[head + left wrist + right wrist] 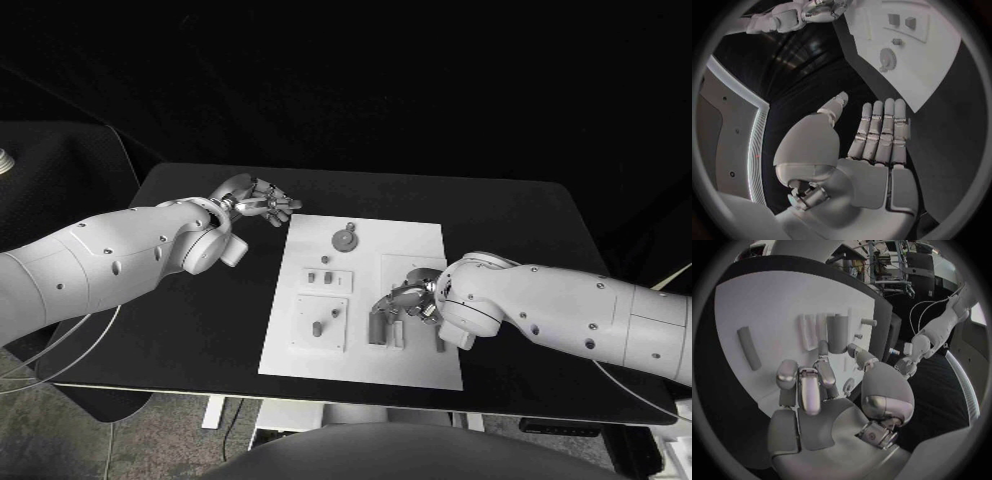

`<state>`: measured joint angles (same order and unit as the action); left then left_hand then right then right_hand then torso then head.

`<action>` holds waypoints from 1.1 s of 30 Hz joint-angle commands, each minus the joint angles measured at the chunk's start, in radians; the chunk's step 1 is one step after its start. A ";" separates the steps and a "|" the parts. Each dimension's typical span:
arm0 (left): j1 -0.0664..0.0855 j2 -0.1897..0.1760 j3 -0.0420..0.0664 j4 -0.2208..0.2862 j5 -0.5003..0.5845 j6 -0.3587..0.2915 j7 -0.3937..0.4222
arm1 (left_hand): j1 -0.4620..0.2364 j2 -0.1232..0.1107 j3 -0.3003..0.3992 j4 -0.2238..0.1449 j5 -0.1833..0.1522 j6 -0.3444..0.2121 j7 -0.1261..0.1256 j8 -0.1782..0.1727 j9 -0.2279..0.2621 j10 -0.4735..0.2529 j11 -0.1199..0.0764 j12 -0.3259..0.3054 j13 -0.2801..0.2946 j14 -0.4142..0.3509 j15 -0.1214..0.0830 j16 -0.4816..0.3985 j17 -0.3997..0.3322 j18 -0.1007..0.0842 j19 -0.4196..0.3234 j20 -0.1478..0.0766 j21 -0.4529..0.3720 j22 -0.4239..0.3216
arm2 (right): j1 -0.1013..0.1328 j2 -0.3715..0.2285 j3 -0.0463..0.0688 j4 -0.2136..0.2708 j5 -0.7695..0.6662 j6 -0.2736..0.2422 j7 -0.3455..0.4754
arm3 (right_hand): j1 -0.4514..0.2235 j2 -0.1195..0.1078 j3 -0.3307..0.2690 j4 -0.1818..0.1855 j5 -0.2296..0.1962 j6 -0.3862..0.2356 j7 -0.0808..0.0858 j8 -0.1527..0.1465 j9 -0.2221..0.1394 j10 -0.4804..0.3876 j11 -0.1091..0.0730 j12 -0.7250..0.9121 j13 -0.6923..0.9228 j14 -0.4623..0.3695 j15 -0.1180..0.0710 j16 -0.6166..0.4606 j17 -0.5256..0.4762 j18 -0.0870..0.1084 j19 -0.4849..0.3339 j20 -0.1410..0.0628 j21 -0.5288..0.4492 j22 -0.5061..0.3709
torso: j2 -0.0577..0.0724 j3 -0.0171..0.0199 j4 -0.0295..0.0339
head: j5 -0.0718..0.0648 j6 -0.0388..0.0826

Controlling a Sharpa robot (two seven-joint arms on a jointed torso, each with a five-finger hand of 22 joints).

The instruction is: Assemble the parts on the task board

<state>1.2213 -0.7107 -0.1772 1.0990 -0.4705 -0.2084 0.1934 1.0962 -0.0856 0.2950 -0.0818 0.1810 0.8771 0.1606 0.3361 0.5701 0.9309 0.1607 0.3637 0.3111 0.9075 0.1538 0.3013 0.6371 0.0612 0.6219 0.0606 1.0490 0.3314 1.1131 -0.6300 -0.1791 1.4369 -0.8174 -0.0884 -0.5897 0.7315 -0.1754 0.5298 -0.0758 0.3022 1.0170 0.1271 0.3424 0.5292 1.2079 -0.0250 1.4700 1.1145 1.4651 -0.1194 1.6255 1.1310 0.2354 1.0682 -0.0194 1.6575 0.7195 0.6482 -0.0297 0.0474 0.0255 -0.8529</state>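
Task board [411, 240], flat white rectangular plate, lying mid black tabletop [505, 210]. Grey parts sitting on it: round disc part [345, 238] at 12 o'clock, small pegs [320, 276] in raised square panel at 9 o'clock, cylinder lying on its side at 5 o'clock. Right robot hand [414, 298] resting over board's right half, fingers curling beside cylinder; grasp — cannot tell. Left robot hand [257, 203] hovering off board's 11 o'clock corner, fingers straightened, released.

Head camera sits high, looking steeply down on the black table [188, 330] with the white task board [411, 365] mid-frame and both arms reaching in from the sides. Left wrist camera rides close behind the left hand [876, 145], facing over its fingers toward the board's edge. Right wrist camera, just behind the right hand [817, 390], looks closely onto the same board.
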 commanded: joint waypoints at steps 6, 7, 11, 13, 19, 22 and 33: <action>0.001 0.002 0.000 0.001 -0.007 0.006 0.003 | -0.010 -0.001 -0.003 0.005 0.003 -0.007 -0.002 -0.004 -0.002 -0.010 0.000 -0.004 -0.001 -0.006 0.000 -0.003 -0.001 0.012 -0.007 0.002 -0.006 -0.002 | -0.001 0.000 0.000 0.005 -0.016 0.021 0.031 | -0.026 -0.008 -0.017 -0.006 -0.006 0.005 0.020 -0.009 -0.003 -0.012 0.000 -0.006 0.003 0.051 -0.004 -0.002 0.007 0.026 -0.014 0.000 0.099 -0.002 | 0.000 0.0001 0.0001 | 0.001 0.000; 0.001 0.002 0.000 0.001 -0.007 0.005 0.003 | -0.010 -0.001 -0.003 0.005 0.003 -0.007 -0.002 -0.004 -0.002 -0.010 0.000 -0.004 -0.001 -0.006 0.000 -0.003 -0.001 0.012 -0.007 0.002 -0.006 -0.002 | -0.001 -0.001 0.000 0.004 -0.018 0.019 0.031 | -0.027 -0.008 -0.017 -0.006 -0.006 0.005 0.020 -0.009 -0.003 -0.013 0.001 -0.006 0.003 0.050 -0.004 -0.002 0.007 0.026 -0.014 0.000 0.099 -0.002 | 0.000 -0.0001 0.0001 | 0.001 0.000; 0.001 0.002 0.000 0.001 -0.007 0.008 0.002 | -0.009 -0.001 -0.002 0.005 0.003 -0.007 -0.002 -0.005 -0.002 -0.010 0.000 -0.005 -0.001 -0.006 0.000 -0.003 -0.001 0.012 -0.008 0.002 -0.006 -0.002 | -0.001 -0.004 0.000 0.004 -0.033 0.012 0.033 | -0.030 -0.008 -0.019 -0.007 -0.006 0.004 0.020 -0.009 -0.004 -0.013 0.001 -0.006 0.003 0.050 -0.004 -0.003 0.006 0.026 -0.015 0.000 0.099 -0.002 | 0.000 0.0000 0.0000 | 0.000 0.000; 0.001 0.002 0.000 0.001 -0.007 0.009 0.002 | -0.009 -0.001 -0.002 0.005 0.003 -0.008 -0.002 -0.005 -0.002 -0.010 0.000 -0.005 -0.001 -0.006 0.000 -0.004 -0.001 0.012 -0.008 0.002 -0.006 -0.002 | -0.001 -0.005 0.000 0.005 -0.042 0.009 0.035 | -0.031 -0.008 -0.020 -0.007 -0.006 0.004 0.020 -0.009 -0.004 -0.014 0.001 -0.006 0.004 0.050 -0.004 -0.002 0.008 0.026 -0.015 0.000 0.099 -0.002 | 0.000 0.0002 0.0002 | 0.000 0.000; 0.001 0.002 0.000 0.000 -0.007 0.011 0.002 | -0.009 0.000 -0.002 0.004 0.003 -0.008 -0.003 -0.005 -0.002 -0.011 0.000 -0.005 -0.001 -0.006 0.000 -0.004 -0.002 0.012 -0.008 0.002 -0.006 -0.002 | -0.001 -0.015 0.000 0.010 -0.063 -0.002 0.054 | -0.032 -0.007 -0.020 -0.008 -0.006 0.004 0.020 -0.009 -0.004 -0.014 0.001 -0.006 0.004 0.048 -0.004 -0.004 0.004 0.026 -0.015 0.000 0.099 -0.002 | 0.000 0.0006 0.0001 | 0.000 0.004; 0.001 0.002 0.000 0.001 -0.007 0.012 0.002 | -0.009 0.000 -0.002 0.004 0.003 -0.008 -0.003 -0.005 -0.002 -0.011 0.000 -0.005 -0.001 -0.007 0.000 -0.004 -0.002 0.012 -0.008 0.002 -0.006 -0.002 | -0.001 -0.025 0.000 0.014 -0.070 -0.014 0.077 | -0.033 -0.005 -0.020 -0.008 -0.006 0.004 0.020 -0.009 -0.004 -0.014 0.001 -0.006 0.004 0.046 -0.004 -0.005 0.000 0.026 -0.015 0.000 0.099 -0.002 | 0.000 0.0005 0.0001 | -0.001 0.007; 0.001 -0.002 -0.001 0.002 -0.007 -0.005 0.014 | -0.008 0.000 -0.002 0.004 0.003 -0.008 -0.003 -0.005 -0.002 -0.011 0.000 -0.006 -0.001 -0.007 0.000 -0.004 -0.002 0.012 -0.008 0.002 -0.006 -0.002 | 0.005 -0.090 0.019 0.045 -0.062 -0.003 0.215 | -0.018 0.010 -0.011 -0.026 -0.001 0.004 0.019 -0.008 -0.004 -0.015 0.000 -0.003 0.007 0.037 -0.005 -0.010 -0.013 0.026 -0.017 -0.002 0.099 -0.002 | 0.000 0.0008 -0.0007 | -0.002 0.017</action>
<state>1.2212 -0.7127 -0.1785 1.0988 -0.4759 -0.2091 0.1917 1.0962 -0.0856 0.2950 -0.0818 0.1810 0.8745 0.1580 0.3361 0.5693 0.9247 0.1616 0.3637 0.3111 0.9075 0.1538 0.3013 0.6364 0.0612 0.6184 0.0642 1.0490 0.3314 1.1151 -0.7151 -0.1625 1.4750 -0.8712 -0.1095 -0.4643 0.7140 -0.1731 0.5192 -0.0982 0.3021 1.0136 0.1304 0.3365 0.5263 1.2008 -0.0250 1.4704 1.1204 1.4649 -0.1190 1.6215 1.1187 0.2370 1.0574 -0.0228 1.6575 0.7188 0.6481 -0.0289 0.0472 0.0227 -0.8379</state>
